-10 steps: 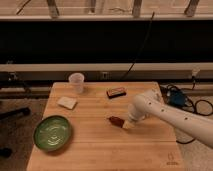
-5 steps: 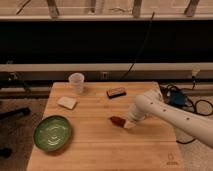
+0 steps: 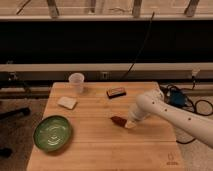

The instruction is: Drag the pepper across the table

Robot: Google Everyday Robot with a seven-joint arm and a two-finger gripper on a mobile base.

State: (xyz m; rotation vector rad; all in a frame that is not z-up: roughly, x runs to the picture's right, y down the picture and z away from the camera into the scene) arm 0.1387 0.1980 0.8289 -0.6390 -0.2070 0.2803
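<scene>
The gripper (image 3: 128,123) sits low over the middle of the table (image 3: 100,145), at the end of a white arm (image 3: 170,112) that reaches in from the right edge. Its tip meets the right end of the pepper (image 3: 118,120), which lies flat on the wood as a small dark red-brown shape pointing left. The gripper is touching the pepper or pressing close against it, but how the jaws stand, and whether they clasp the pepper, cannot be told from this angle.

Behind the pepper, toward the far edge, a dark rectangular block (image 3: 116,92) with a reddish top lies apart from it. At the far left of the table a pale cup (image 3: 76,82) stands upright, and just in front of it, a little to the left, rests a pale sponge (image 3: 67,102). A green plate (image 3: 52,133) sits near the left front corner, well apart from the pepper. The stretch of wood between the pepper and the plate is bare. A small dark logo (image 3: 171,161) marks the right front corner. Blue gear and cables (image 3: 177,97) lie on the floor beyond the right edge.
</scene>
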